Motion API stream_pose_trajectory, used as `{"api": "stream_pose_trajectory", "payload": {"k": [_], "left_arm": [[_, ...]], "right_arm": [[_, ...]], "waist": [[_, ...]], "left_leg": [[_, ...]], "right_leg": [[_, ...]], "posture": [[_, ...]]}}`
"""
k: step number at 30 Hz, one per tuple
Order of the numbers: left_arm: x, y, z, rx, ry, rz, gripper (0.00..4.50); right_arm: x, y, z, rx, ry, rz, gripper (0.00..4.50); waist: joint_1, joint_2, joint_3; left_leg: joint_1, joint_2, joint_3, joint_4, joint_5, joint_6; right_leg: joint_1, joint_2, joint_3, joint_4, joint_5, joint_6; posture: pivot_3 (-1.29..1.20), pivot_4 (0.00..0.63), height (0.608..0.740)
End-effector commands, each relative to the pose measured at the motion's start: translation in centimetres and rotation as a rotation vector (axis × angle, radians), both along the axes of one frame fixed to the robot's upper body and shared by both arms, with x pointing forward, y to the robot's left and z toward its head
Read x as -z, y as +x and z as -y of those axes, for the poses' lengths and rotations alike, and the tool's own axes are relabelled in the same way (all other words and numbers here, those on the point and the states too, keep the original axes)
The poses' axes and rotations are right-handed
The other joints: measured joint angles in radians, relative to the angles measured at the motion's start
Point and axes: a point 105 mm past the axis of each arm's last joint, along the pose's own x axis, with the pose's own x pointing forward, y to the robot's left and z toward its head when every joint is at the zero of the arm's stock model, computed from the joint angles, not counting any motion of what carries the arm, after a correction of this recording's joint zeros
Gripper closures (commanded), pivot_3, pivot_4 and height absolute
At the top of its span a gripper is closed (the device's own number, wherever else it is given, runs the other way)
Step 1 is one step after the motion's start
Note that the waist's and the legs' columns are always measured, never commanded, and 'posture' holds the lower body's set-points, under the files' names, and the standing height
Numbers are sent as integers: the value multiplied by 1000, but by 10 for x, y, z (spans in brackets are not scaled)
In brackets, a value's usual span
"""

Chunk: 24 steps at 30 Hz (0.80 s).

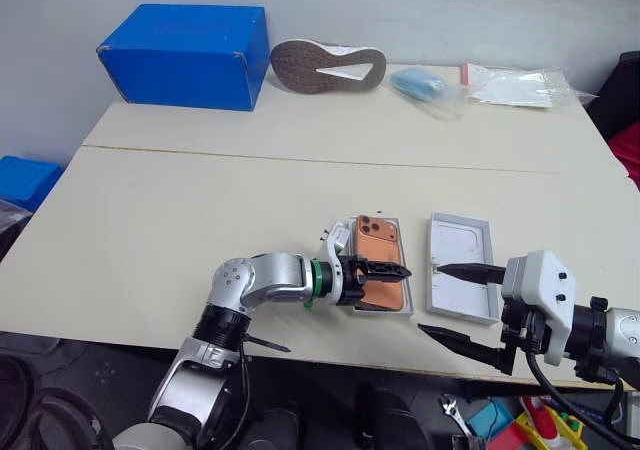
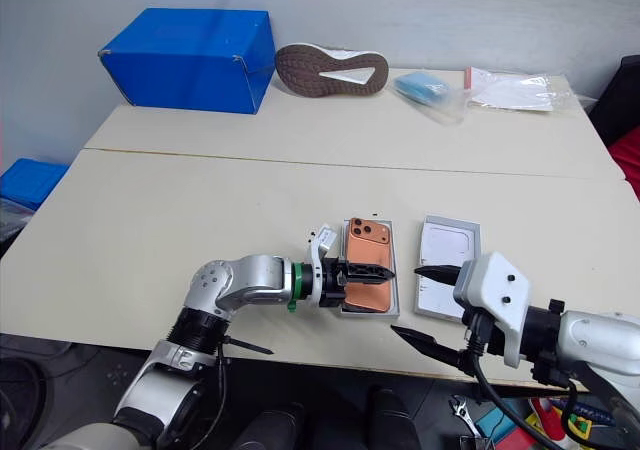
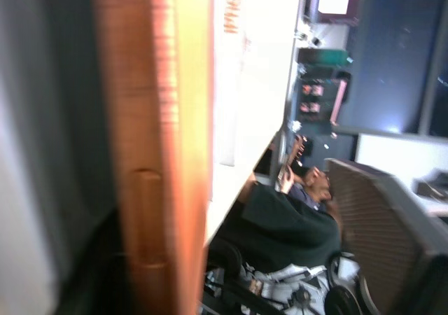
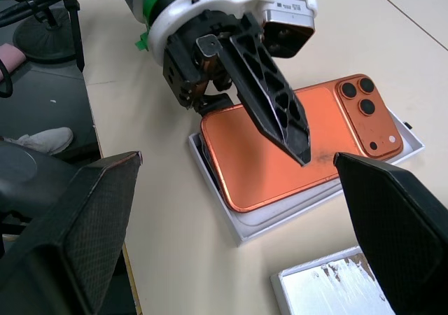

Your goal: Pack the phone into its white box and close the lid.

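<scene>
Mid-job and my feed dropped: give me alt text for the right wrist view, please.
The orange phone lies camera side up in the white box on the beige table, one end riding up on the box's rim. The left gripper reaches over it with one black finger across its back. A corner of the lid, plain inside up, lies beside the box.

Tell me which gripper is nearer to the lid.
Right. The right gripper is open, its upper finger reaching over the lid's near half. The left gripper is at the phone in the white box, beside the lid.
</scene>
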Motion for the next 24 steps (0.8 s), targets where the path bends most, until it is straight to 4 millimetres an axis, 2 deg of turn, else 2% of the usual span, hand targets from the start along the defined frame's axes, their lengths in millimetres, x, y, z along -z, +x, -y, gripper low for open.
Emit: {"api": "stream_pose_trajectory", "payload": {"k": [1, 7, 12, 21, 24], "left_arm": [[-7, -6, -9, 43, -38, 33, 13], [-15, 3, -19, 37, -26, 64, 13], [-20, 2, -12, 72, -16, 78, 13], [-17, 1, -9, 122, 146, 147, 13], [-31, 1, -1, 131, 87, 176, 13]], "right_arm": [[-6, -1, -4, -33, -11, 36, 0], [-4, 1, -6, -35, -6, 44, 0], [-4, 2, -7, -34, -1, 53, 0], [-1, 2, -10, -24, 7, 59, 0], [0, 2, -10, -20, 10, 59, 0]], "waist": [[-1, 0, 0], [-3, 0, 0], [-2, 0, 0], [-1, 0, 0], [-3, 0, 0]], "left_leg": [[0, 0, 0, 0, 0, 0], [1, 0, 0, 0, 0, 0], [1, 0, 0, 0, 0, 0], [1, 0, 0, 0, 0, 0], [1, 0, 0, 0, 0, -1]], "right_leg": [[0, 0, 0, 0, 0, 0], [1, 0, 0, 1, 0, 0], [0, 0, 0, 0, 0, 0], [1, 0, 0, 0, 0, 0], [1, 0, 0, 1, 0, 0]], "posture": [[0, 150, 740], [0, 150, 740], [0, 150, 740], [0, 150, 740], [0, 150, 740]]}}
